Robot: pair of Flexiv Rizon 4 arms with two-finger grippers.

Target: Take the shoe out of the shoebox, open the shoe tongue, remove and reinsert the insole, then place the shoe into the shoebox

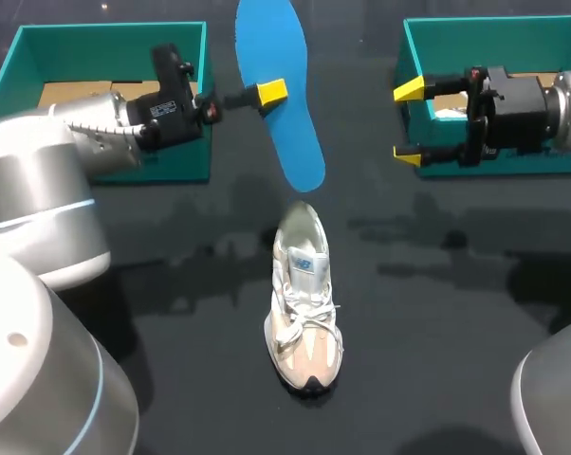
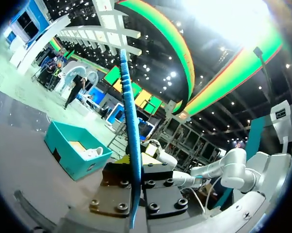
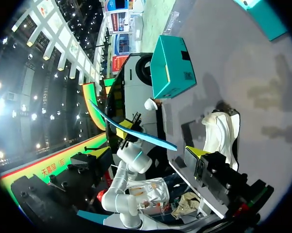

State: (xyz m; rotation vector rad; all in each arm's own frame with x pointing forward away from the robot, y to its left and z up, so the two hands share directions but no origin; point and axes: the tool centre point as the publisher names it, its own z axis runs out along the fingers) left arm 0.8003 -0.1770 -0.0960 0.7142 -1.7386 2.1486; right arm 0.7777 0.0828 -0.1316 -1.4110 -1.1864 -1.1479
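Note:
In the head view my left gripper (image 1: 267, 93) is shut on a blue insole (image 1: 284, 123) and holds it in the air, broad face up, beyond the shoe's heel. The left wrist view shows the insole (image 2: 130, 121) edge-on, clamped between the fingers. A white and beige sneaker (image 1: 304, 303) lies on the dark table at the middle, toe toward the near edge, laces tied. My right gripper (image 1: 407, 123) hangs wide open at the left wall of the right teal box, holding nothing. From the right wrist I see both yellow fingertips (image 3: 197, 152), the sneaker (image 3: 221, 133) and the insole (image 3: 131, 130).
Two teal shoebox halves stand at the back: one at the left (image 1: 186, 57) under my left arm, one at the right (image 1: 414, 57) beside my right gripper. Paper lies inside the right one. The left wrist view shows the teal box (image 2: 71, 155) ahead.

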